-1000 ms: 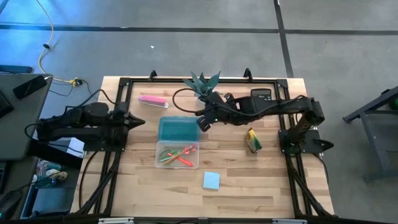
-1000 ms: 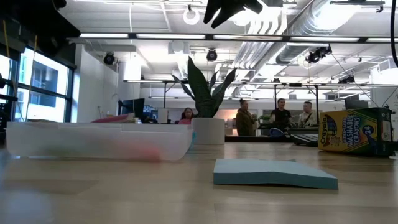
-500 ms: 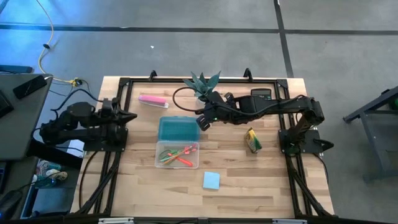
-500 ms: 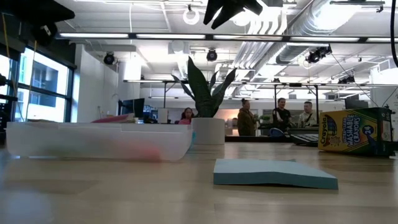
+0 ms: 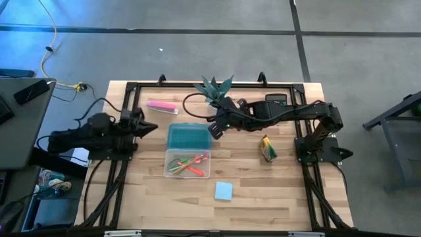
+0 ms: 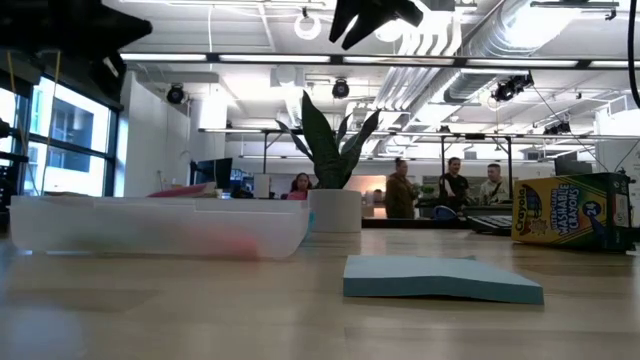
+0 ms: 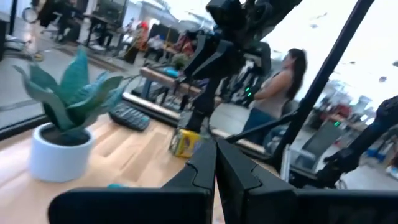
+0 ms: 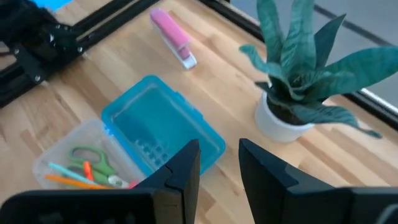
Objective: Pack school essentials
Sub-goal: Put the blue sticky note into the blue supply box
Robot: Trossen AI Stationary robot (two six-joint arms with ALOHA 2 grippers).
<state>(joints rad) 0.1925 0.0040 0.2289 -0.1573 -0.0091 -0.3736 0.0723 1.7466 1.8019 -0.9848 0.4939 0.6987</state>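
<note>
At the table's left edge the left gripper [image 5: 148,127] hung above the wood with its jaws pressed together on nothing, well apart from anything to be packed. Toward the middle, the clear case [image 5: 188,164] lay open with its teal lid [image 5: 187,137] flipped toward the far edge; the green-handled scissors [image 8: 88,156], the red pen [image 5: 195,171] and some pencils already rested inside. Nearer the front edge lay the blue sticky-note pad [image 5: 223,191], flat and alone. The right gripper [image 5: 214,128] hovered high above the lid's right side, jaws parted a little and empty. Farther right, between the case and the right edge, lay the yellow-green crayon box [image 5: 267,148], its long axis running roughly from far edge to front edge. Judged from this, the pad and crayon box remained unpacked, and the right arm was nearer both: the box lay right and frontward of its jaws, the pad straight frontward past the case.
</note>
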